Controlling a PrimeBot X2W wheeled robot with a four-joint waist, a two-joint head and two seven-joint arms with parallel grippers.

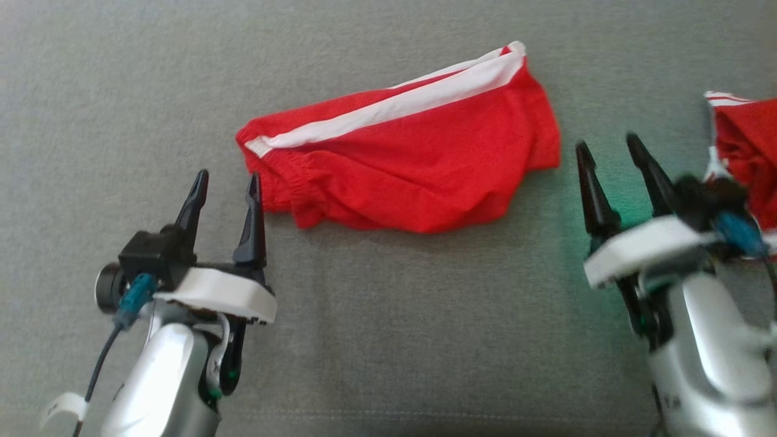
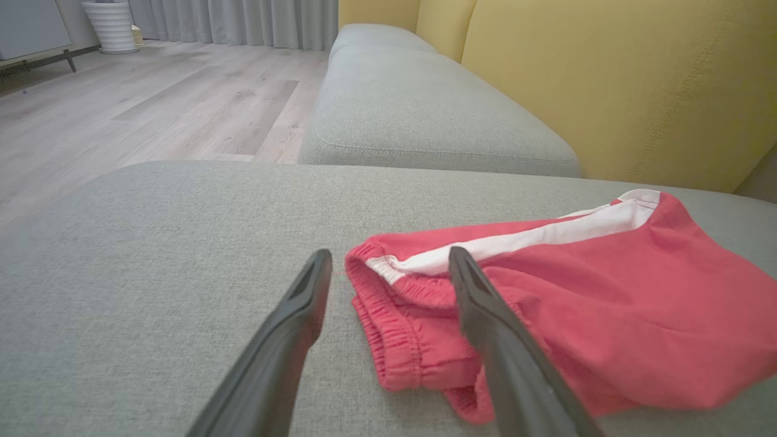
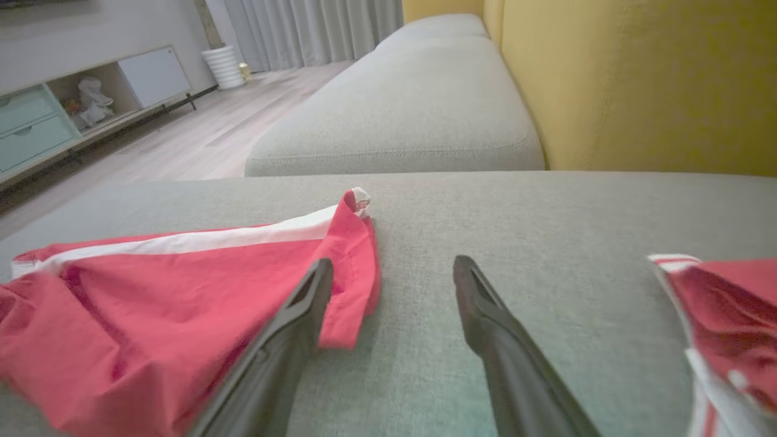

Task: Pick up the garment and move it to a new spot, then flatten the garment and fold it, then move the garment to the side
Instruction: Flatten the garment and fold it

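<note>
The garment (image 1: 413, 152) is a pair of red shorts with a white side stripe, folded in half on the grey sofa seat (image 1: 388, 340). My left gripper (image 1: 227, 175) stands open just left of the elastic waistband (image 2: 388, 328), its right finger beside the cloth. To the right of the leg end (image 3: 349, 273), my right gripper (image 1: 607, 144) is open with nothing between its fingers. In the left wrist view my left gripper (image 2: 388, 255) straddles the waistband corner from above; in the right wrist view my right gripper (image 3: 391, 264) is over bare cushion.
A second red and white garment (image 1: 746, 145) lies at the right edge, also seen as a red cloth (image 3: 722, 321) in the right wrist view. Yellow back cushions (image 2: 607, 79) rise behind the seat. A further grey cushion (image 3: 413, 103) and wooden floor (image 2: 133, 103) lie beyond.
</note>
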